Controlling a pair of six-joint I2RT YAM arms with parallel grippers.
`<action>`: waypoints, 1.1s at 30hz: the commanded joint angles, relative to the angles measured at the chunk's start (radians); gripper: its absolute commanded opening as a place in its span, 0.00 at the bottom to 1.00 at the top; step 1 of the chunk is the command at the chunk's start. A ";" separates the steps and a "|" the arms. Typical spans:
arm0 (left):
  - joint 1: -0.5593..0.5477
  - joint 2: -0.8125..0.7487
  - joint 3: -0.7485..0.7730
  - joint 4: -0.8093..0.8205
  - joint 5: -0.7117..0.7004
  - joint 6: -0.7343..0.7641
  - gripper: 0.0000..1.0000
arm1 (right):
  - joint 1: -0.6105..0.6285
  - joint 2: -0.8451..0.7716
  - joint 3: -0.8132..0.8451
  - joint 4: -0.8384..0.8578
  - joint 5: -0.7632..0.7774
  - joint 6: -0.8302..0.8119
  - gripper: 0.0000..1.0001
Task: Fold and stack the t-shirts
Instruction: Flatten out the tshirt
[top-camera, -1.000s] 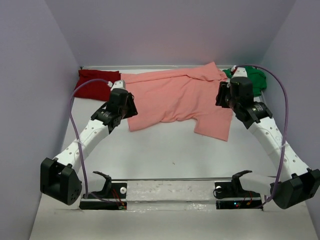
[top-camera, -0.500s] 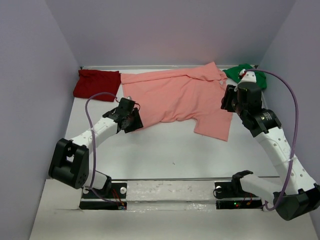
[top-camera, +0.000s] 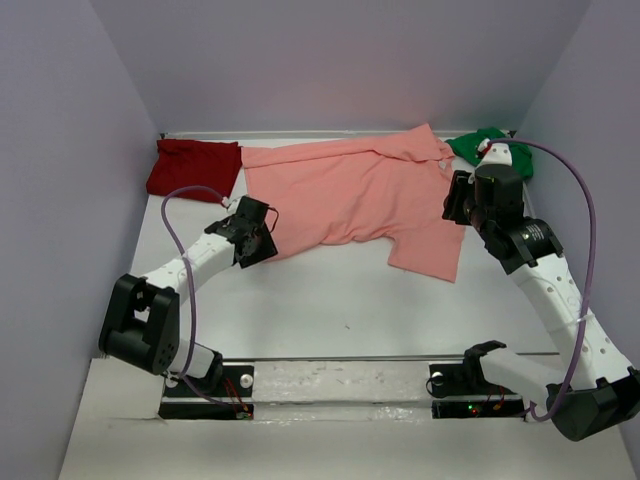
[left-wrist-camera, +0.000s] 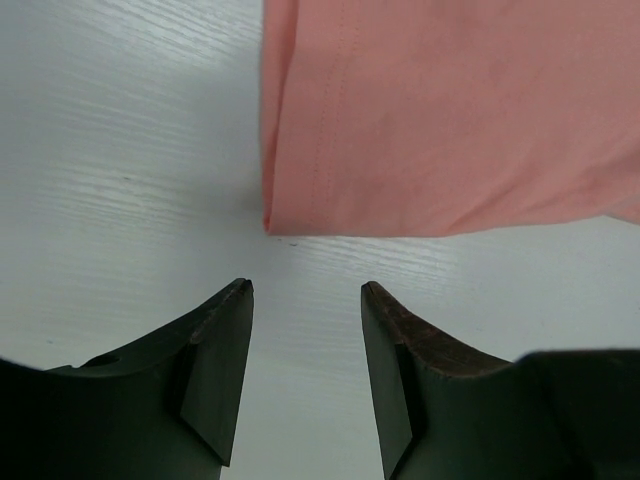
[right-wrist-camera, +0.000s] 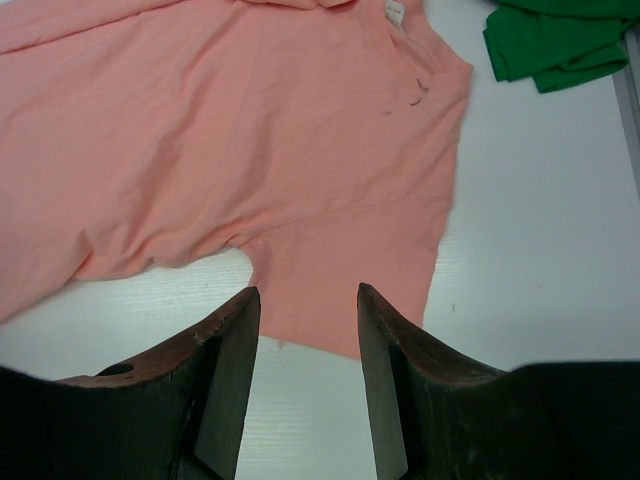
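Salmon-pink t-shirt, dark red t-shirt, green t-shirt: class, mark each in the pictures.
salmon-pink t-shirt (top-camera: 350, 195), top view, middle of its body
dark red t-shirt (top-camera: 193, 168), top view, middle of the cloth
green t-shirt (right-wrist-camera: 555, 40), right wrist view, middle of visible cloth

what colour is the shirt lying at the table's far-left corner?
Dark red. The dark red cloth t-shirt shows best in the top external view.

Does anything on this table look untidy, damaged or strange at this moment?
The salmon-pink cloth t-shirt lies askew, spread unfolded, with small dark marks near its collar. The bright green cloth t-shirt is bunched in the far right corner.
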 joint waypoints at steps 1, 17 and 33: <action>0.039 0.006 0.036 -0.011 -0.053 0.002 0.57 | -0.002 -0.008 0.050 0.013 -0.008 -0.022 0.50; 0.085 0.090 0.034 0.086 0.043 0.047 0.52 | -0.002 -0.004 0.042 0.015 -0.030 -0.028 0.50; 0.100 0.135 0.040 0.124 0.108 0.056 0.37 | -0.002 0.021 0.047 0.021 -0.053 -0.030 0.50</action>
